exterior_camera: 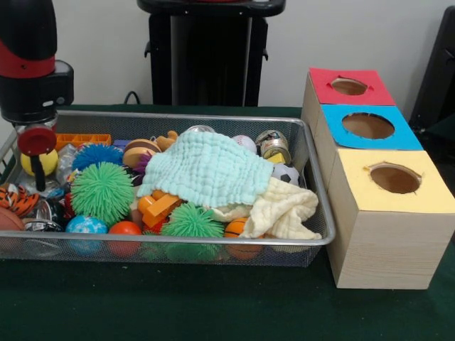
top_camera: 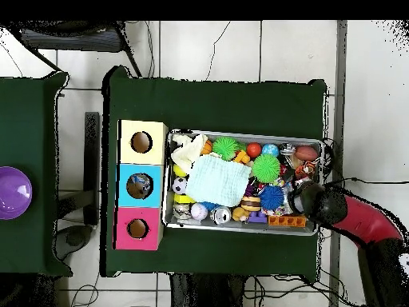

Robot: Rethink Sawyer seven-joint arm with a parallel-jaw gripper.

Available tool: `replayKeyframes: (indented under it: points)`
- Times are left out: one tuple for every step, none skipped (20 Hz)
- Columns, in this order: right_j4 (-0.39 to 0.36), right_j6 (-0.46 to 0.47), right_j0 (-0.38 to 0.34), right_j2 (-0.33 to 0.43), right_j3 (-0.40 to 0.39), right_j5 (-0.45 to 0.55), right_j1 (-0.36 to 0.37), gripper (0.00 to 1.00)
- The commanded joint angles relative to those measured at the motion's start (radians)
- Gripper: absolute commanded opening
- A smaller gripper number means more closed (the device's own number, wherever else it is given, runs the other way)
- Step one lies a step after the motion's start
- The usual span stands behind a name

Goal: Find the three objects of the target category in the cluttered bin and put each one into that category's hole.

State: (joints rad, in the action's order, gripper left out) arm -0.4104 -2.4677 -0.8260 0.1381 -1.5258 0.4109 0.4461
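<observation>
The bin [exterior_camera: 316,177] is a wide silver wire-mesh tray full of toys; it also shows in the overhead view [top_camera: 240,226]. A mint-green cloth [exterior_camera: 206,167] and a cream cloth [exterior_camera: 284,209] lie over the middle and right of the pile. Around them are green spiky balls [exterior_camera: 103,192], a blue spiky ball [exterior_camera: 96,155], orange bricks [exterior_camera: 158,208], a soccer ball [exterior_camera: 286,174] and a tin can [exterior_camera: 272,144]. My gripper [exterior_camera: 38,170] hangs low over the bin's left end, in front of a yellow ball [exterior_camera: 48,163]. In the overhead view the arm's head [top_camera: 318,204] hides it.
Three wooden boxes stand right of the bin, each with a round hole: red top [exterior_camera: 350,87], blue top [exterior_camera: 368,126], yellow top [exterior_camera: 394,177]. A tiger-striped toy [exterior_camera: 15,199] lies at the bin's left edge. A purple bowl [top_camera: 12,192] sits on a separate table.
</observation>
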Motion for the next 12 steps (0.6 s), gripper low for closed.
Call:
replayKeyframes:
  points:
    - [-0.108,0.173,-0.046,0.013,0.07,0.002,-0.033,1.0]
    - [-0.11,0.18,-0.05,0.016,0.072,0.01,-0.033,1.0]
    - [-0.111,0.187,-0.054,0.018,0.074,0.019,-0.033,1.0]
    - [-0.116,0.187,-0.054,0.017,0.072,0.02,-0.031,1.0]
    - [-0.119,0.19,-0.058,0.017,0.071,0.024,-0.029,1.0]
    - [-0.123,0.198,-0.064,0.02,0.076,0.036,-0.03,1.0]
    - [-0.127,0.207,-0.071,0.024,0.079,0.05,-0.033,1.0]
    - [-0.129,0.215,-0.079,0.028,0.079,0.064,-0.035,1.0]
    - [-0.132,0.223,-0.087,0.032,0.079,0.079,-0.038,1.0]
    - [-0.135,0.223,-0.093,0.034,0.078,0.08,-0.043,1.0]
    - [-0.137,0.227,-0.098,0.036,0.079,0.086,-0.049,1.0]
    - [-0.139,0.233,-0.106,0.041,0.076,0.093,-0.054,1.0]
